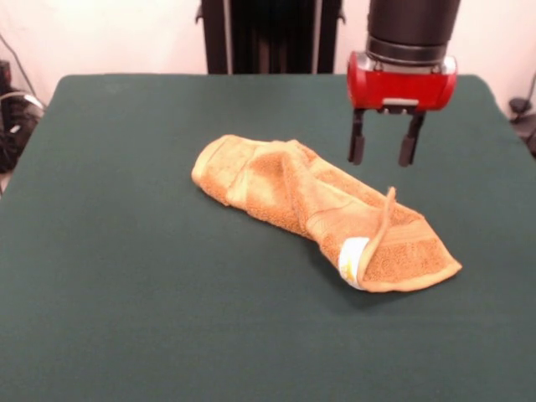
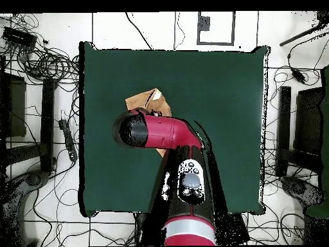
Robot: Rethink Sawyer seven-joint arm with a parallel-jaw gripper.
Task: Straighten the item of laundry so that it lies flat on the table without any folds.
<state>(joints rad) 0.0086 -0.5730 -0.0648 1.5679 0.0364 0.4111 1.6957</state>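
Observation:
The golden-orange towel (image 1: pixel 318 209) lies crumpled and folded over itself in the middle of the green table (image 1: pixel 126 251), running from upper left to lower right. Its white tag (image 1: pixel 353 255) shows at the lower right end, where an edge curls upward. My gripper (image 1: pixel 382 153) hangs open and empty just above and behind the towel's right part, not touching it. In the overhead view the red arm covers most of the towel (image 2: pixel 144 103); only its far end shows, and the gripper is hidden there.
The robot's black pedestal (image 1: pixel 268 33) stands behind the table's far edge. Cables and stands (image 2: pixel 38 71) lie on the floor around the table (image 2: pixel 231 96).

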